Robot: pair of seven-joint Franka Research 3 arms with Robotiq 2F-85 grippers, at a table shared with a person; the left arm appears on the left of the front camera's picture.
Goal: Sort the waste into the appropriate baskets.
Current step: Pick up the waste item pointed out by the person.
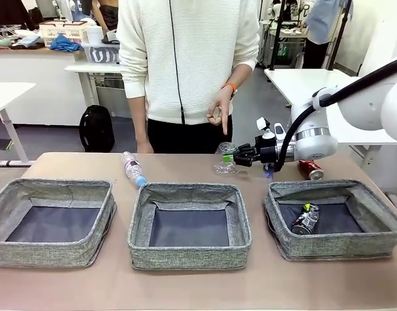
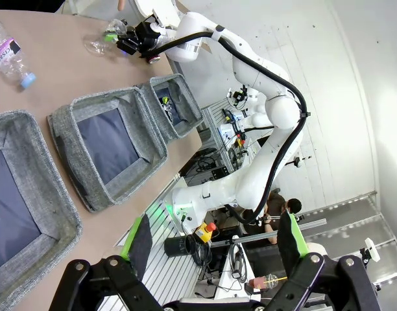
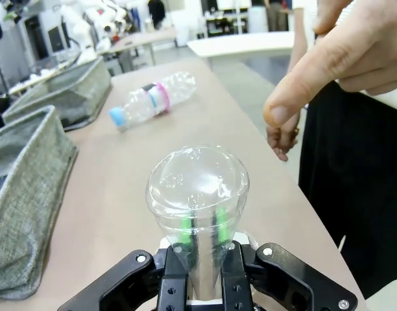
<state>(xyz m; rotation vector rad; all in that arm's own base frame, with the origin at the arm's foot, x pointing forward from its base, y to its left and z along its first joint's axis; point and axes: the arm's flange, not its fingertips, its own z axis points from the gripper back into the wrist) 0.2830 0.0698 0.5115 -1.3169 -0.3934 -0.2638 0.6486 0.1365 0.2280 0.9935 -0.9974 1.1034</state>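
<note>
While right gripper (image 3: 198, 228) clamps clear plastic cup (image 3: 198, 184) and left gripper (image 2: 215, 238) gapes empty, we count dark can (image 1: 305, 219) in basket (image 1: 335, 246); bottle (image 1: 132, 168), red can (image 1: 310, 170) lie unsorted on tabletop (image 1: 185, 288).

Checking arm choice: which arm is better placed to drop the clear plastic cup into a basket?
Right. The right tool is shut on the clear plastic cup, just behind the baskets; the left tool hangs open and empty, far from it.

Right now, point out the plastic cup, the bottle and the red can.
clear plastic cup (image 3: 197, 188): right wrist view, wide far end.
bottle (image 1: 132, 168): front view, labelled middle.
red can (image 1: 310, 170): front view, its side.
</note>
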